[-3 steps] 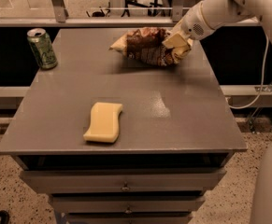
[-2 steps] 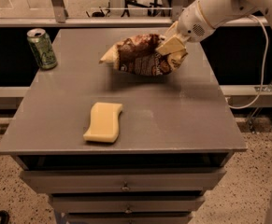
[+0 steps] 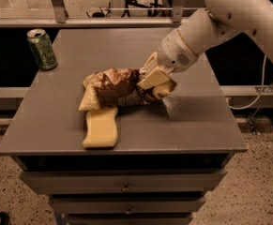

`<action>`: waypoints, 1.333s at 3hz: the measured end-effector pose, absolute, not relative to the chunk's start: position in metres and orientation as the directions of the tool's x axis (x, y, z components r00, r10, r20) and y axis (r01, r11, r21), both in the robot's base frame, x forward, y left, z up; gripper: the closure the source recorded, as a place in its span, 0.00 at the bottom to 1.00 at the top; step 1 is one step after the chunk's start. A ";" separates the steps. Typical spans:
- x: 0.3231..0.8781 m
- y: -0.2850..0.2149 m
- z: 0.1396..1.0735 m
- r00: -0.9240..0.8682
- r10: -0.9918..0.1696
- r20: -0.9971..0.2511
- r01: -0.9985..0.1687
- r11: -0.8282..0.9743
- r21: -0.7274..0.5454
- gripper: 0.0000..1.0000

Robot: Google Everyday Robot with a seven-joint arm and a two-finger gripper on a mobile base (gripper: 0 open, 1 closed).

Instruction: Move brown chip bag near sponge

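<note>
The brown chip bag (image 3: 117, 92) is seen over the middle of the grey table (image 3: 201, 125), gripped at its right end by the gripper (image 3: 158, 82), whose cream-yellow fingers (image 3: 151, 78) are clenched on the crinkled foil. The bag is stretched out leftwards from the grasp, with its dark brown middle turned to the camera and its yellow-tan crimped left end angled down and to the left. That left end is placed at the far edge of the sponge (image 3: 101, 129), and the two overlap slightly in the view. Whether they touch cannot be told, nor whether the bag rests on the tabletop or is held just clear of it. The sponge is laid flat near the front edge of the table, left of centre. The white arm (image 3: 211, 27) is brought in from the upper right, with the gripper at its lower left end, just right of the table's middle. A green soda can (image 3: 41, 49) is stood upright at the far left corner, well apart from bag and sponge. Drawers (image 3: 126, 184) are seen beneath the tabletop
</note>
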State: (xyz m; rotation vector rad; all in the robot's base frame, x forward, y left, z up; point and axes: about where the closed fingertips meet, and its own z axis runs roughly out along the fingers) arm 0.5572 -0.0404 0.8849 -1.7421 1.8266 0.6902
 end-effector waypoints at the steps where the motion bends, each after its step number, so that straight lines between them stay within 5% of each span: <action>1: 0.549 -0.032 0.876 -0.039 -0.740 -0.672 -0.999 0.027 0.029 0.74; 3: 0.543 -0.034 0.871 -0.057 -0.753 -0.655 -0.998 0.047 0.033 0.13; 4: 0.543 -0.063 0.895 -0.059 -0.765 -0.642 -0.995 0.097 -0.024 0.00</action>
